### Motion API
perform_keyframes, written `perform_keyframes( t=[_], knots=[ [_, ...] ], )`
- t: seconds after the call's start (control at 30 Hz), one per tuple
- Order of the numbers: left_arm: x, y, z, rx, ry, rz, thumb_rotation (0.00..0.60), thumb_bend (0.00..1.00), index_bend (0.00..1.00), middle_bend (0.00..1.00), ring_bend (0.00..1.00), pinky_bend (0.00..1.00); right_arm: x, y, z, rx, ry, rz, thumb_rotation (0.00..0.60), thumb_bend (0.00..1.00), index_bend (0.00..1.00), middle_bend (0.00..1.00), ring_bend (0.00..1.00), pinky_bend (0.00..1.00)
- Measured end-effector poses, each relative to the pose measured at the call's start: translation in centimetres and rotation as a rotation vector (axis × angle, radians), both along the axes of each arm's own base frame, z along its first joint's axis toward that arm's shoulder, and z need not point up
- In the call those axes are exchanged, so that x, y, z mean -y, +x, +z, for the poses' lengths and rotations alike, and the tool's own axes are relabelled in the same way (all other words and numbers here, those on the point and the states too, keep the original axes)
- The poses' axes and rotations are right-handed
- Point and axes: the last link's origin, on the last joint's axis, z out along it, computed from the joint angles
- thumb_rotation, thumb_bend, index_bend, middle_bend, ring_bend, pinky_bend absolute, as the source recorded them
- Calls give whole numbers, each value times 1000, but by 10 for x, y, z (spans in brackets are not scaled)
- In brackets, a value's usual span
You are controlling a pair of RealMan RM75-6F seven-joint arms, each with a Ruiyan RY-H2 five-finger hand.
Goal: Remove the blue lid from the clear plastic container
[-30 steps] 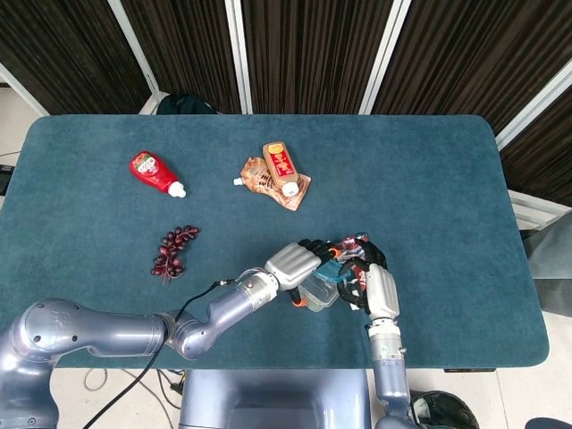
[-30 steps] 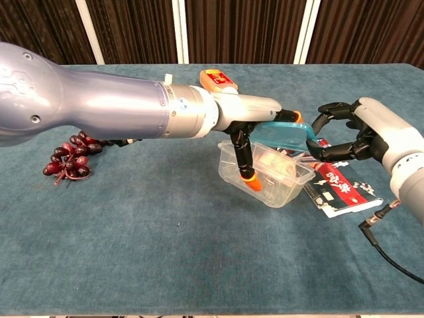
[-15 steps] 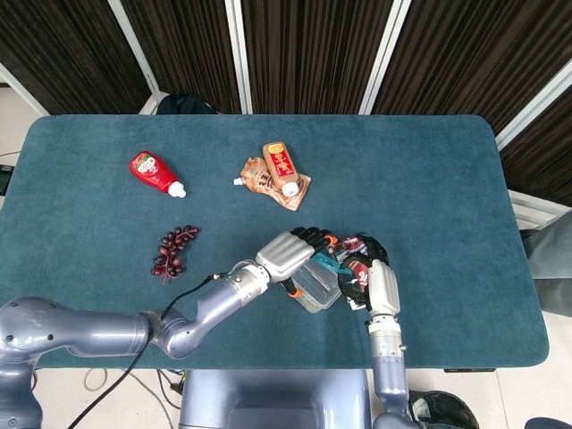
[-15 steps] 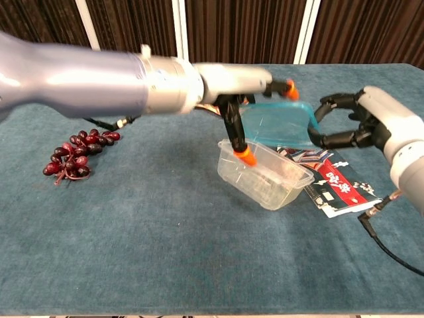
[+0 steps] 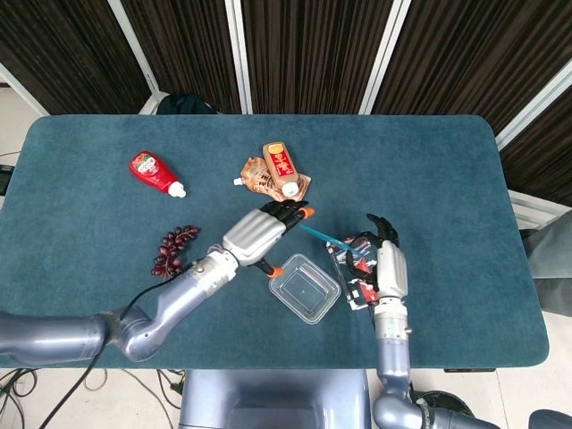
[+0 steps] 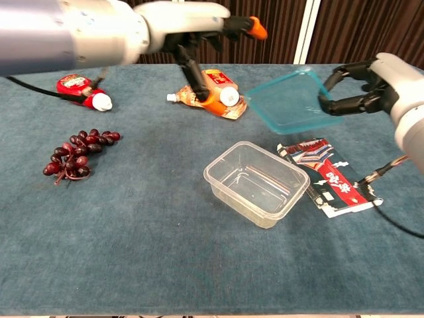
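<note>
You have one clear plastic container (image 6: 257, 182), one blue lid (image 6: 289, 103), and one flat printed packet (image 6: 328, 175) beside the container. Further back you see one bunch of dark grapes (image 6: 74, 152), one red squeeze bottle (image 5: 156, 173), one orange bottle (image 5: 281, 168) and one brown spouted pouch (image 5: 260, 178) under it.

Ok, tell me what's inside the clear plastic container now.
Nothing shows inside the clear plastic container; its ribbed floor is bare. The blue lid is off, held in the right hand above the table.
</note>
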Motion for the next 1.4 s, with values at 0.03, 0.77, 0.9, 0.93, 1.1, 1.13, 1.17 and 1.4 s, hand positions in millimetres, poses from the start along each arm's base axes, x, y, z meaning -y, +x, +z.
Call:
perform_keyframes(
  t=[0.03, 0.77, 0.9, 0.93, 1.1, 1.13, 1.17, 1.4],
  knots=[
    [0, -4, 4, 2, 10, 3, 600, 0, 0, 0, 0, 111, 2, -3, 2, -15, 1, -9, 600, 601, 714, 157, 0, 0],
    [45, -84, 74, 21, 62, 109, 600, 0, 0, 0, 0, 110, 39, -37, 38, -394, 10, -159, 600, 447, 0, 0, 0, 0],
    [59, -99, 85, 19, 77, 114, 600, 0, 0, 0, 0, 107, 44, -36, 52, -388, -27, -171, 600, 447, 0, 0, 0, 0],
    [62, -103, 87, 19, 82, 120, 600, 0, 0, 0, 0, 107, 43, -36, 56, -389, -30, -171, 600, 447, 0, 0, 0, 0],
    [77, -124, 99, 24, 112, 168, 600, 0, 0, 0, 0, 103, 30, -48, 75, -407, -29, -178, 600, 412, 0, 0, 0, 0],
    [80, -128, 101, 25, 119, 175, 600, 0, 0, 0, 0, 99, 26, -51, 79, -411, -26, -180, 600, 373, 0, 0, 0, 0],
    [83, -132, 104, 26, 127, 184, 600, 0, 0, 0, 0, 96, 20, -56, 83, -419, -20, -180, 600, 336, 0, 0, 0, 0],
    [117, -177, 121, -11, 211, 274, 600, 0, 0, 0, 0, 14, -26, -93, 113, -532, 21, -154, 600, 219, 0, 0, 0, 0]
  ],
)
